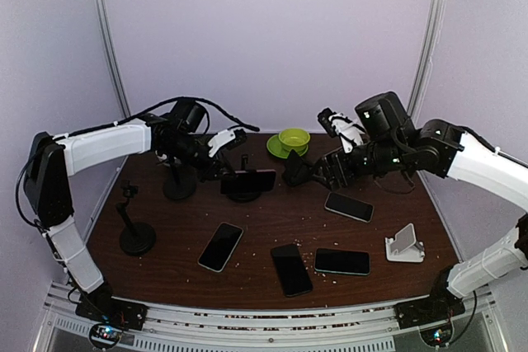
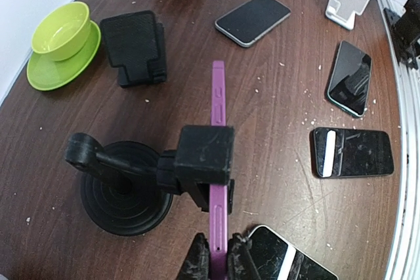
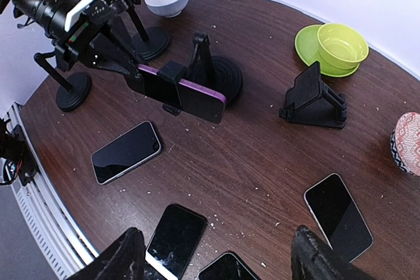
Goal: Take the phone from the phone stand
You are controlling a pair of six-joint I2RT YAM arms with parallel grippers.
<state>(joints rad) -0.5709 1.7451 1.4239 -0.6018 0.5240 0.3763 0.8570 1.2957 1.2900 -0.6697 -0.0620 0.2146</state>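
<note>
A purple phone [image 2: 218, 96] is clamped edge-up in a black phone stand [image 2: 204, 156] with a round base [image 2: 125, 191]. My left gripper [image 2: 220, 261] is shut on the phone's near end, one finger on each face. In the top view the phone [image 1: 252, 180] sits at mid-table with the left gripper [image 1: 226, 174] at its left end. The right wrist view shows the phone [image 3: 190, 100] in the stand [image 3: 220, 75]. My right gripper [image 3: 220, 263] is wide open and empty, hovering above flat phones to the right of the stand [image 1: 318, 172].
Several dark phones lie flat, one near the front [image 1: 291, 269]. A black folding stand [image 3: 314, 100] and a green bowl on a saucer [image 1: 293, 139] stand behind. Two other black stands [image 1: 136, 235] are at the left and a white stand [image 1: 404, 245] at the right.
</note>
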